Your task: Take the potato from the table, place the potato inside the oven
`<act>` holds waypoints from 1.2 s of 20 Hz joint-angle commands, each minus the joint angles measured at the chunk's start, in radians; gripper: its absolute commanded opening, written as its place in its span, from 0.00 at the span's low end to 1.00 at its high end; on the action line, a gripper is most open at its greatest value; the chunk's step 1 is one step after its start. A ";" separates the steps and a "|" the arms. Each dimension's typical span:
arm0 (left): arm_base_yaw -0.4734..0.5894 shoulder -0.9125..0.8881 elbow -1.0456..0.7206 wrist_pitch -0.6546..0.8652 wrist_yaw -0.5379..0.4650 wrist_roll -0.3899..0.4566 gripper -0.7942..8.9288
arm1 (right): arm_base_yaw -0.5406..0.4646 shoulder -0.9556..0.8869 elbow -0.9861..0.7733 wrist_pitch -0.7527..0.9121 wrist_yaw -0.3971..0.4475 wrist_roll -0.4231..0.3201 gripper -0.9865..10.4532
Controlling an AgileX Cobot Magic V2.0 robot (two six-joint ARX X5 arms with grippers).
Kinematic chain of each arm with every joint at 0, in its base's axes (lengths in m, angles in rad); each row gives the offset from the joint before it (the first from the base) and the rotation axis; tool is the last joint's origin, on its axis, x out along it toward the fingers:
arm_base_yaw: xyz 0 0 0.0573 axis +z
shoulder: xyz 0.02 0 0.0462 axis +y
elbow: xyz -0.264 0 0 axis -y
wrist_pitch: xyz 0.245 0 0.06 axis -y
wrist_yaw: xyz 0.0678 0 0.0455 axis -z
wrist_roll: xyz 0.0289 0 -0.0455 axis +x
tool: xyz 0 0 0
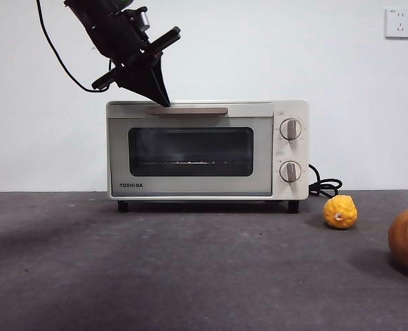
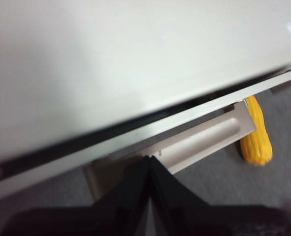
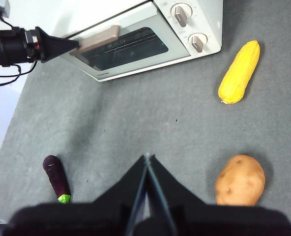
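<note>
Potato [image 3: 240,180] whole only from right wrist

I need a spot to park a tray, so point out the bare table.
The widest bare stretch of the table lies in front of the oven, between the eggplant and the potato. It is tighter between the corn and the potato. The left tool crowds the oven handle.

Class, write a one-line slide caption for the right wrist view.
Shut right gripper hovers over the table near the potato; left gripper meets the oven handle.
</note>
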 commanded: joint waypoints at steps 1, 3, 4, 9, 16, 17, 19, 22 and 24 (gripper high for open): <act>-0.016 0.023 -0.017 -0.057 -0.022 0.052 0.08 | 0.001 -0.001 0.005 -0.003 -0.003 -0.008 0.09; -0.028 0.023 -0.017 -0.077 -0.059 0.073 0.08 | 0.001 -0.002 0.005 -0.010 -0.003 -0.008 0.09; -0.034 0.023 -0.017 -0.089 -0.079 0.087 0.08 | 0.001 -0.002 0.005 -0.016 -0.004 -0.008 0.09; -0.061 0.023 -0.017 -0.137 -0.160 0.113 0.08 | 0.001 -0.002 0.005 -0.046 -0.004 -0.020 0.09; -0.095 0.023 -0.017 -0.183 -0.196 0.113 0.08 | 0.001 -0.003 0.005 -0.081 -0.004 -0.052 0.09; -0.100 0.023 -0.017 -0.188 -0.196 0.113 0.08 | 0.001 -0.003 0.005 -0.085 -0.003 -0.057 0.09; -0.108 0.023 -0.017 -0.198 -0.196 0.112 0.08 | 0.001 -0.003 0.005 -0.094 -0.003 -0.060 0.09; -0.129 0.023 -0.018 -0.217 -0.213 0.105 0.08 | 0.001 -0.003 0.005 -0.105 -0.004 -0.080 0.09; -0.151 0.023 -0.018 -0.232 -0.249 0.106 0.08 | 0.001 -0.003 0.005 -0.109 -0.004 -0.090 0.09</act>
